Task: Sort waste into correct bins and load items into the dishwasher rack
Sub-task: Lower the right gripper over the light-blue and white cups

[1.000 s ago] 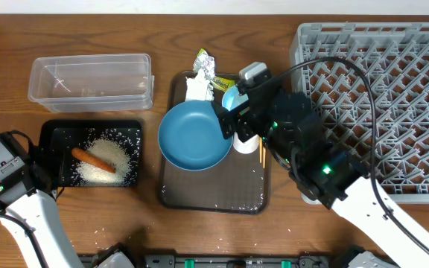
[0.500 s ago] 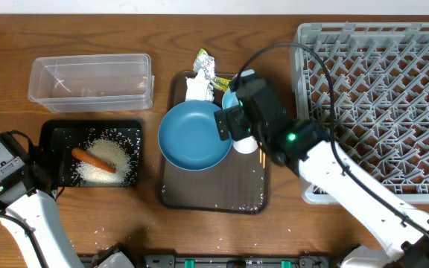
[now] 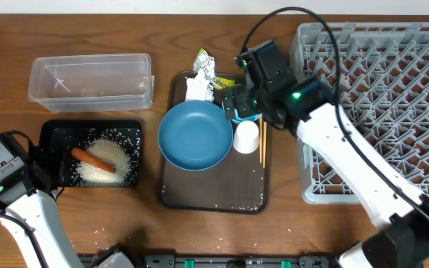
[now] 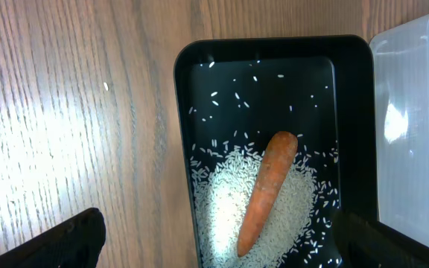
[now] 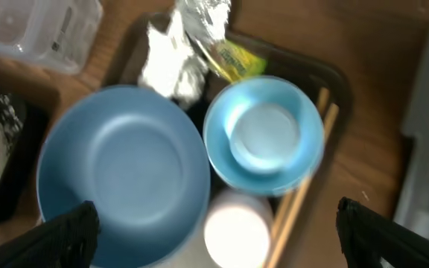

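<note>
The waste lies in two spots. A loose heap of white rice (image 3: 118,152) fills the middle of the shallow black bin (image 3: 88,124) at the near left of the table. Stray grains are scattered over the bin's glossy floor. A small orange carrot (image 4: 267,190), smooth and tapered, lies slantwise on the heap. Just beyond the bin, on the far side, stands the clear plastic tub (image 3: 90,80), rectangular with rounded corners.

The rest of the waste sits at the far end of the brown tray (image 3: 214,190) in the middle of the table. There is crumpled white tissue (image 3: 196,89), crinkled silver foil (image 3: 208,69) just beyond it, and a small yellow-green packet (image 5: 237,58) to their right.

On the same tray the big round blue bowl (image 3: 196,135), smooth and matt inside, slightly overhangs the left edge. To its right sits a small light-blue bowl (image 5: 263,134). A whitish cup (image 3: 246,137) stands close on the near side of the small bowl, and thin wooden chopsticks (image 3: 261,145) lie along the tray's right edge. The grey plastic rack (image 3: 393,97), a square grid of upright pegs, takes up the right side of the table.

The right gripper (image 5: 216,216) hangs over the small bowl, its jaws spread wide and holding nothing. The left gripper (image 4: 218,227) hovers at the left side of the black bin, its jaws likewise wide apart and empty.
</note>
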{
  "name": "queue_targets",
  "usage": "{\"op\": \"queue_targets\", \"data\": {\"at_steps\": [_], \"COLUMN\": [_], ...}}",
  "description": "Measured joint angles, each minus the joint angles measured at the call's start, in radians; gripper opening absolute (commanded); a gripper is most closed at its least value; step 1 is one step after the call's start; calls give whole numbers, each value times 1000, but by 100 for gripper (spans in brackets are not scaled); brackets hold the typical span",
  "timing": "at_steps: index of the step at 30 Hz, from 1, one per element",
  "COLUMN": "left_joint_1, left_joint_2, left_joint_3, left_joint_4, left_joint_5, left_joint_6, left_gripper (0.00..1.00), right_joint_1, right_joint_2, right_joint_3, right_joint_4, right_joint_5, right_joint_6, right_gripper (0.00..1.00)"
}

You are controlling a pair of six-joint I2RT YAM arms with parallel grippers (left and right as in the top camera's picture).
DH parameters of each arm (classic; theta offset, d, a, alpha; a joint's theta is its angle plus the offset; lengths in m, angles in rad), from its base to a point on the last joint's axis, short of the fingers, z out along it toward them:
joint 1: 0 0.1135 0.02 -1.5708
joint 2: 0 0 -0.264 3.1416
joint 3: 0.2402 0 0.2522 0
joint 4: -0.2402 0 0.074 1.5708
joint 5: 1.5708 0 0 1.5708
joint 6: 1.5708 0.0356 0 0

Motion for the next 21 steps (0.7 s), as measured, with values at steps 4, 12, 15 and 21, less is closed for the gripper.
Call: {"op": "queue_targets", "data": {"at_steps": [4,12,15,21], "left_joint_1": [0,0,0,0], "left_joint_2": [0,0,0,0], "left_joint_3": [0,0,0,0], "left_joint_4": [0,0,0,0], "left_joint_5": [0,0,0,0], "left_joint_6": [0,0,0,0], "left_gripper": [98,99,99,99], "right_joint_1": [7,16,16,15], "right_joint_2": [16,97,117,118], "right_joint_3": [0,0,-1,-1], "right_joint_4": [56,-14,-85,-144], "right_joint_5": [-1,5,5,3], "right_joint_6": [0,34,38,46], "right_gripper": [99,99,99,99]}}
